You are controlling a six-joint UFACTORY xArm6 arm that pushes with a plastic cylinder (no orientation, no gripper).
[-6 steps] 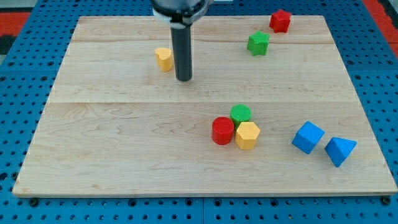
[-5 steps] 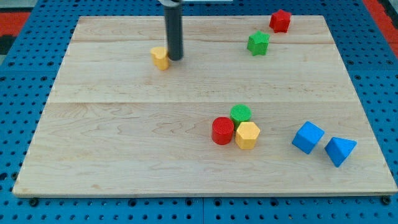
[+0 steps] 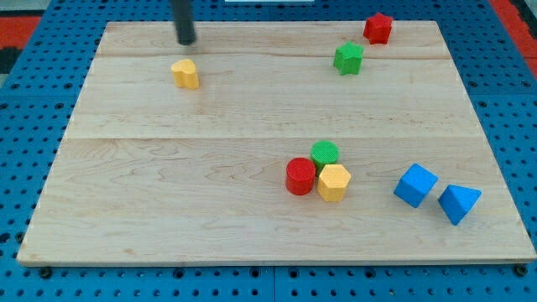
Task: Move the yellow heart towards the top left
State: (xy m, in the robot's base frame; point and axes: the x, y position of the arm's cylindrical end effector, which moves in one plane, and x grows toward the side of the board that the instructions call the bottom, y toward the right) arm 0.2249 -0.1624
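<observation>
Tip (image 3: 185, 41) just above yellow heart (image 3: 185, 74).

The arm's dark rod comes down from the view's top edge, slightly blurred, and its tip (image 3: 185, 41) rests near the yellow heart (image 3: 185, 74), just above it and clear of contact.

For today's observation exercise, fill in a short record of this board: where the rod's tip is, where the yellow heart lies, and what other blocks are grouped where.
tip: my tip near the view's top left, above the yellow heart, apart from it
top right: red star, green star
centre cluster: red cylinder, green cylinder, yellow hexagon, packed close together
right: blue cube, blue wedge
surface: wooden board
</observation>
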